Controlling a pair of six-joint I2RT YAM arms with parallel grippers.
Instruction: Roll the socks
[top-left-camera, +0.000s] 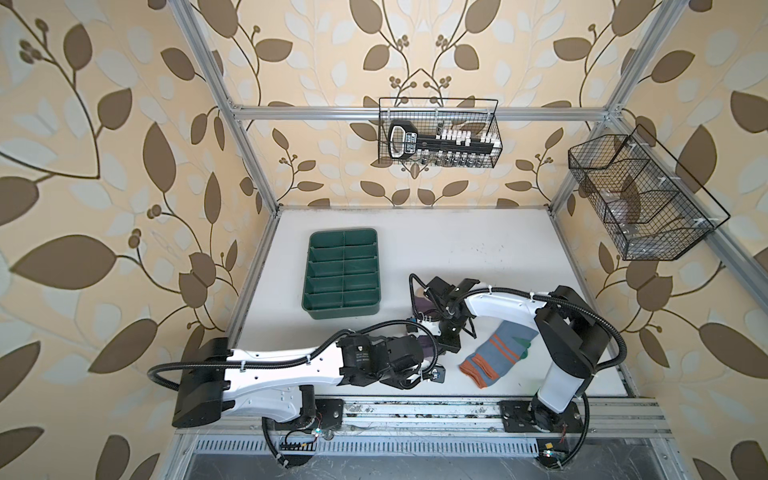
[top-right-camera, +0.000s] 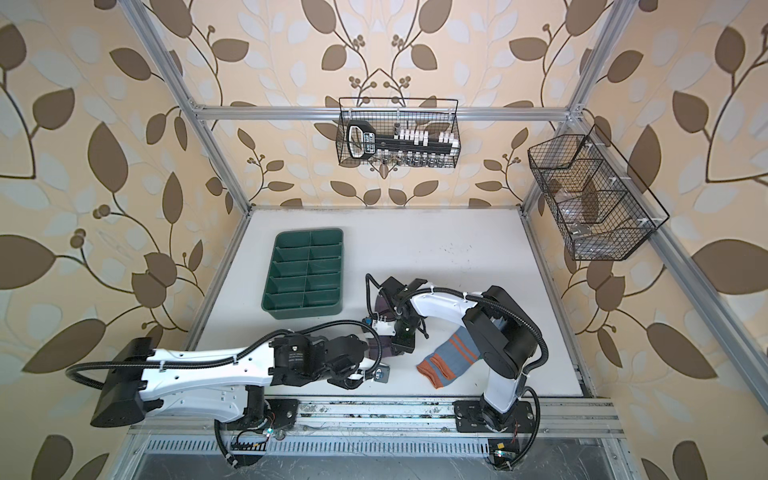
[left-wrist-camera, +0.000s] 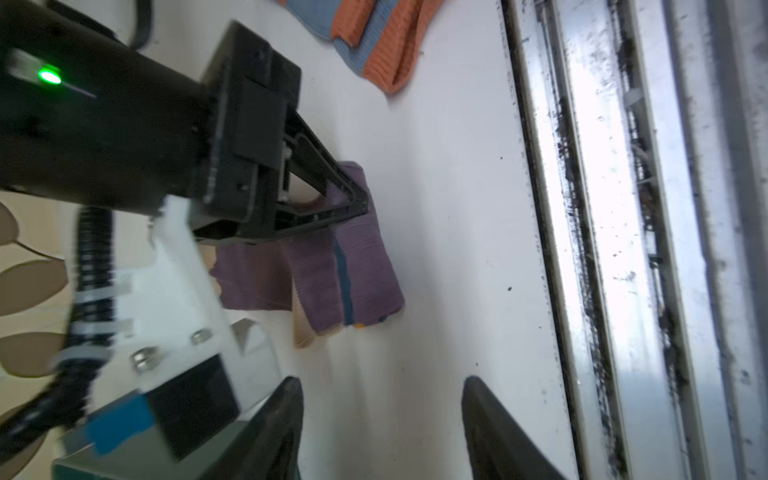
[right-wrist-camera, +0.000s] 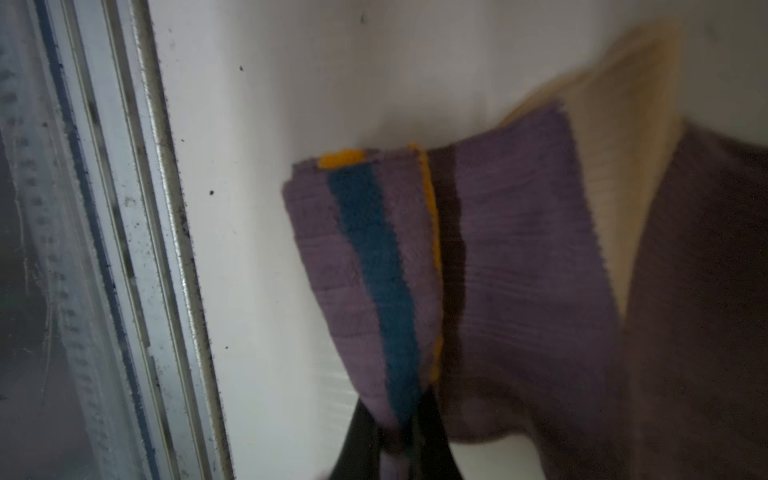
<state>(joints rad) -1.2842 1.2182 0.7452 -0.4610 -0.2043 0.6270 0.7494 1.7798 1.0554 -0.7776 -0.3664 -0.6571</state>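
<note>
The purple sock (right-wrist-camera: 519, 257) lies partly folded on the white table, with a navy stripe, orange edges and a beige patch. My right gripper (right-wrist-camera: 399, 428) is shut on its folded striped end; the left wrist view shows those black fingers (left-wrist-camera: 353, 199) pinching the sock (left-wrist-camera: 365, 270) from above. My left gripper (left-wrist-camera: 380, 399) is open a short way from the sock, with only bare table between its fingertips. The grey-blue sock (top-left-camera: 498, 349) with orange stripes and cuff lies flat to the right, beside the right arm's base. In both top views the arms hide most of the purple sock (top-left-camera: 424, 345).
A green divided tray (top-left-camera: 340, 311) stands on the table behind and left of the socks. The metal front rail (left-wrist-camera: 602, 208) runs close to the purple sock. Two wire baskets hang on the frame, one at the back (top-left-camera: 440, 133) and one at the right (top-left-camera: 640, 199).
</note>
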